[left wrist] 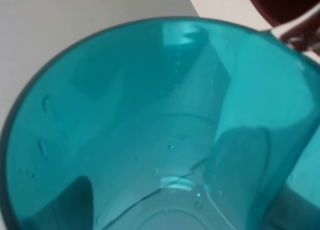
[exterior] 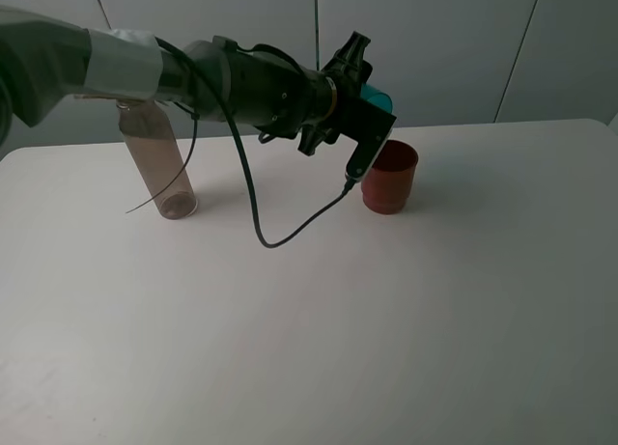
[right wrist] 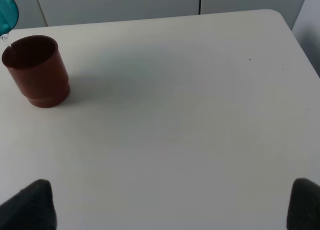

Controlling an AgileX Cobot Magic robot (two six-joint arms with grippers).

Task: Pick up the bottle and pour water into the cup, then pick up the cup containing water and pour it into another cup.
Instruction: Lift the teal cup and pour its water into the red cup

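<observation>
My left hand (exterior: 379, 105) grips the teal cup (left wrist: 150, 125), tipped with its mouth just above the red cup's (exterior: 389, 178) rim.

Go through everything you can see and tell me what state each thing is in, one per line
Bottle: upright on the table, uncapped, apart from both cups.
Teal cup: held off the table by the left gripper, tipped over the red cup.
Red cup: upright on the table, mouth open.
Right gripper: open, holding nothing.
</observation>
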